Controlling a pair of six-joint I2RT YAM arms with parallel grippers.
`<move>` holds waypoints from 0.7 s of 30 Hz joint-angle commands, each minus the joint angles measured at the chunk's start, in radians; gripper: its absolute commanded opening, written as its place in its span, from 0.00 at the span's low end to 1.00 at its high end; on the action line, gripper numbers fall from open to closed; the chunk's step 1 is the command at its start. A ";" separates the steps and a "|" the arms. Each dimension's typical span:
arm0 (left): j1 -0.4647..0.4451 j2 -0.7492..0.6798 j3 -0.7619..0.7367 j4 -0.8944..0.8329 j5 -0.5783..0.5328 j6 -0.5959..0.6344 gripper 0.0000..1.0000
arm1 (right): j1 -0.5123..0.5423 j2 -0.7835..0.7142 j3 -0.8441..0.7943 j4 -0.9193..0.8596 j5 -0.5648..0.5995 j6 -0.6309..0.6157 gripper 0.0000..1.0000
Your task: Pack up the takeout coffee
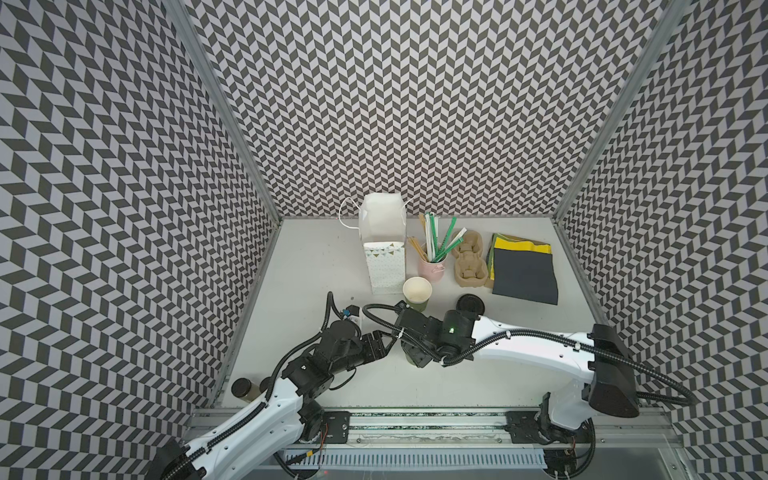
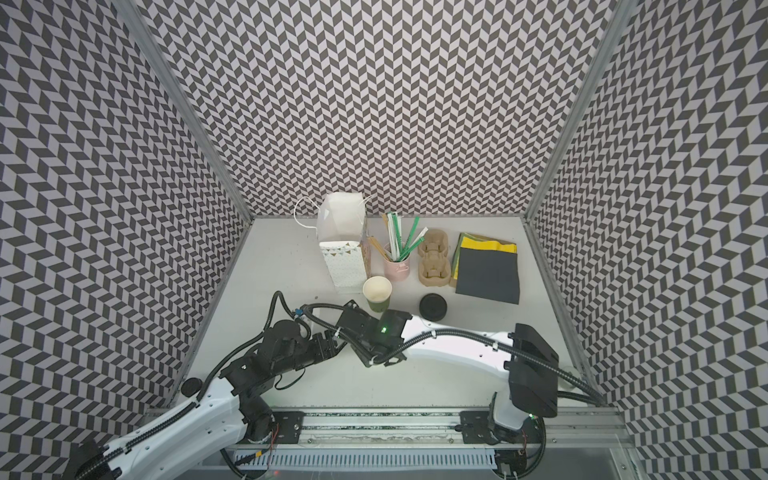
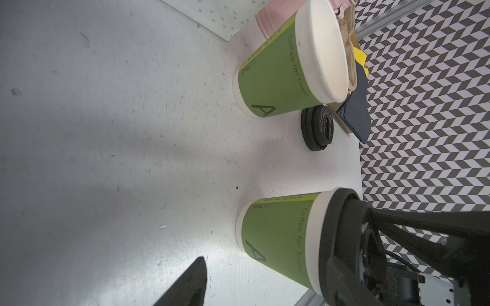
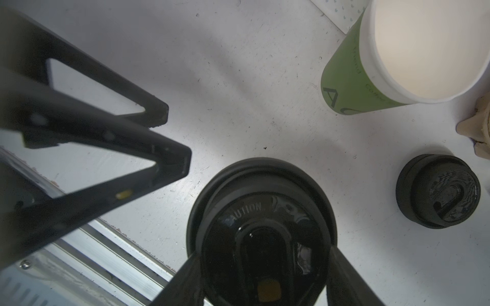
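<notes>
small green paper cup with a round black plastic lid (image 3: 275, 243): smooth matte wall, dark "a" mark, cream rim band, glossy embossed lid (image 4: 261, 233). it stands upright on the table, directly under the right gripper (image 4: 261, 275). the two black fingers straddle the lid rim on opposite sides, set about as wide as the lid; whether they press it or only flank it i cannot tell.

left gripper (image 4: 175, 137): black open-frame triangular fingers, spread apart with nothing between them, just beside the lidded cup and clear of it.

beyond the right gripper, a twin green paper cup, open and cream inside (image 1: 417, 293), upright. near it a loose round black plastic lid (image 4: 437, 190), flat on the table. farther off, a white paper gift bag with tiny print (image 1: 384, 266), a pink cup of straws (image 1: 432, 266), a moulded brown pulp cup carrier (image 1: 469, 262), and folded dark grey and yellow napkins (image 1: 523, 270).

table (image 1: 299, 266): pale grey-white, scuffed and speckled. walls (image 1: 415, 104): black-and-white chevron panels on three sides, aluminium rail at the near edge.
</notes>
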 commanded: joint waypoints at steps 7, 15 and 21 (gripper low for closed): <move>-0.010 0.060 0.067 0.052 0.048 0.004 0.72 | -0.011 0.016 -0.086 0.000 -0.143 -0.011 0.41; -0.048 0.127 0.062 0.073 0.028 0.008 0.72 | -0.015 0.010 -0.110 0.022 -0.194 -0.018 0.41; -0.049 0.156 0.048 0.077 0.010 0.013 0.68 | -0.014 0.005 -0.114 0.028 -0.202 -0.023 0.41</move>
